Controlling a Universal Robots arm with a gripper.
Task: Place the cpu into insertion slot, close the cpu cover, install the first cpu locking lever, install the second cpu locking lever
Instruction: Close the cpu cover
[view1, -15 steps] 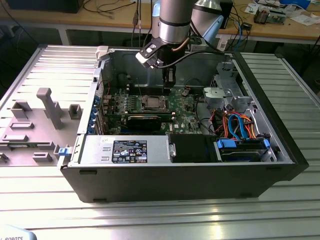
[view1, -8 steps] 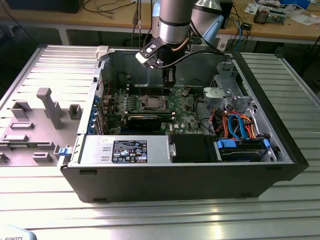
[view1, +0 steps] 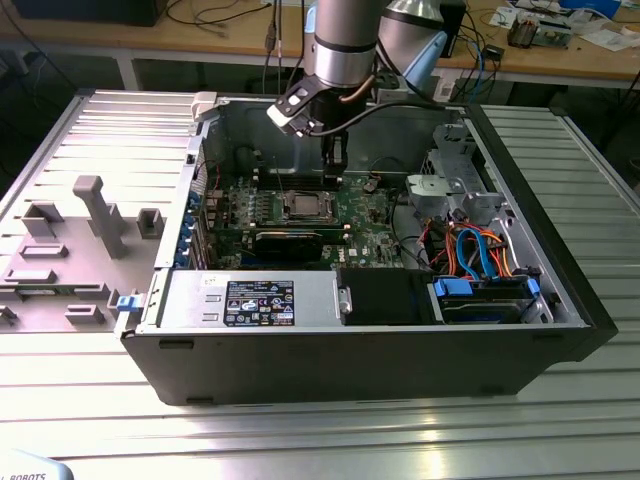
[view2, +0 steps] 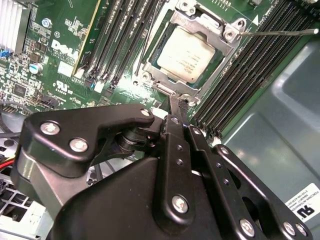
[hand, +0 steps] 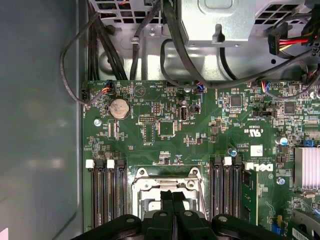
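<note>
Judging from how things lie, your main risk is a slip. The thin silver wire locking lever (view2: 280, 33) juts free from a corner of the silver-rimmed square insertion slot (view2: 227, 34) (springy wire skids easily). A glancing push could send the fingertips onto the green circuit board (view2: 75, 30) beside the slot. The small flat silver-grey cpu (view2: 186, 54) sits in the slot, with the thin silver windowed cpu cover (view2: 160, 75) down over it. Your black 2-finger gripper (view2: 178, 106) hangs at the slot's edge, jaws pressed together, gripping nothing visible. Whether the tips touch the rim, you cannot tell.
</note>
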